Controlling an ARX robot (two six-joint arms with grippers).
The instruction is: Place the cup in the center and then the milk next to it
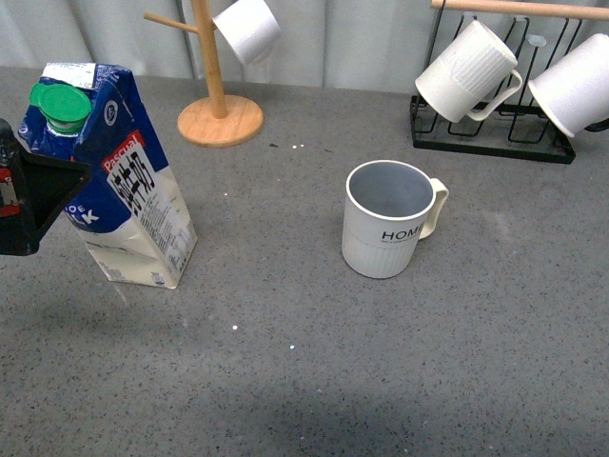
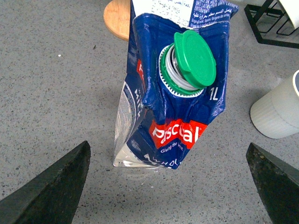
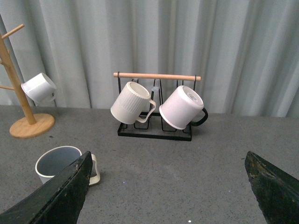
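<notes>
The cup (image 1: 388,221), an off-white ribbed mug with black "HOME" lettering and a grey-blue inside, stands upright near the middle of the grey table, handle to the right. It also shows in the right wrist view (image 3: 60,164) and at the edge of the left wrist view (image 2: 279,115). The milk (image 1: 109,171), a blue-and-white carton with a green cap, stands at the left and leans a little; the left wrist view shows it from above (image 2: 177,88). My left gripper (image 2: 170,186) is open beside the carton, its fingers (image 2: 51,191) wide apart and touching nothing. My right gripper (image 3: 170,186) is open and empty.
A wooden mug tree (image 1: 219,105) holding a small white cup (image 1: 246,29) stands at the back. A black wire rack (image 1: 490,138) with two hanging white mugs (image 1: 466,71) stands at the back right. A grey curtain closes off the back.
</notes>
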